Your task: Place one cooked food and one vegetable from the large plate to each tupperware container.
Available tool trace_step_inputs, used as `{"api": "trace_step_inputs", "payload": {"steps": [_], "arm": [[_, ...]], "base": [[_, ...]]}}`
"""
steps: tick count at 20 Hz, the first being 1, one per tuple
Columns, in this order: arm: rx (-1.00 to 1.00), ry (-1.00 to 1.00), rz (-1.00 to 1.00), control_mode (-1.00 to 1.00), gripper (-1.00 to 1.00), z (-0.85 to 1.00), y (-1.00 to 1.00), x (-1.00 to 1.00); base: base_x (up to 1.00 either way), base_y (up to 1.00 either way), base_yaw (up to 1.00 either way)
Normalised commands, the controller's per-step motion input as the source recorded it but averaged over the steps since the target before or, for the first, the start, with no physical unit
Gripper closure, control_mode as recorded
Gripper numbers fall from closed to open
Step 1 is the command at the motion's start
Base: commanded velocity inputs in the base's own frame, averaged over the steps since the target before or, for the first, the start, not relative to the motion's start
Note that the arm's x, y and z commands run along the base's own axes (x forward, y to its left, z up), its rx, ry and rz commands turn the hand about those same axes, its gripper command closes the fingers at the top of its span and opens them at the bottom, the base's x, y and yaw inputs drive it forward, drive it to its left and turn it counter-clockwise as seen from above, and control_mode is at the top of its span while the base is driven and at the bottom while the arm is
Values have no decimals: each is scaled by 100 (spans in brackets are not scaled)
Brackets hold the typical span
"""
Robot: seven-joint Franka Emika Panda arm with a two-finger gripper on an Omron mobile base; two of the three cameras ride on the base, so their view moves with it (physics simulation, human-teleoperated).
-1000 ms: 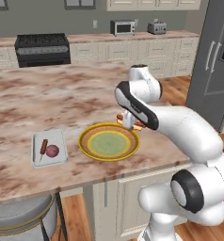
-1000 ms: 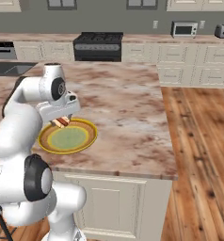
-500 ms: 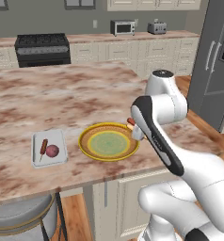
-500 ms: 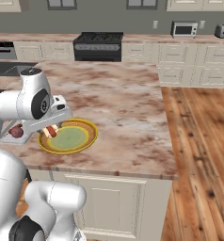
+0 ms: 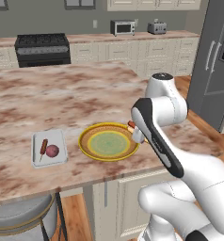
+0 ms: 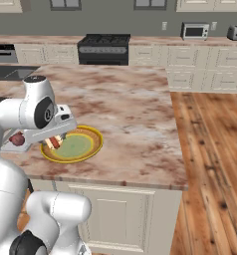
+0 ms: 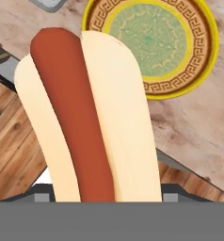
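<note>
one large plate (image 5: 108, 142) on the tabletop (image 5: 62, 101). one tupperware container (image 5: 49, 148), with two foods in it: one small sausage on a stick (image 5: 43, 147) and one round reddish vegetable (image 5: 52, 150). one hot dog (image 7: 85, 117) in a bun, seen close in the hand view.

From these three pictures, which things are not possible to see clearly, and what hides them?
- End effector fingertips: in the hand view the hot dog covers them.
- Second tupperware container: one container lies left of the large plate in the left base view; another cannot be made out.
- The container's contents: a thin reddish stick and a round dark-red item, too small to identify.
- In the right base view, the white arm hides the plate's left edge.
</note>
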Motion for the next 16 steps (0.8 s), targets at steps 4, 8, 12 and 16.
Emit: {"api": "trace_step_inputs", "payload": {"steps": [4,8,12,16], "arm": [[0,0,0,100,100,0,0,0],[0,0,0,100,100,0,0,0],[0,0,0,100,100,0,0,0],[0,0,0,100,100,0,0,0]], "base": [[-63,0,0],[-88,6,-1],[-64,76,0],[-55,100,0]]}}
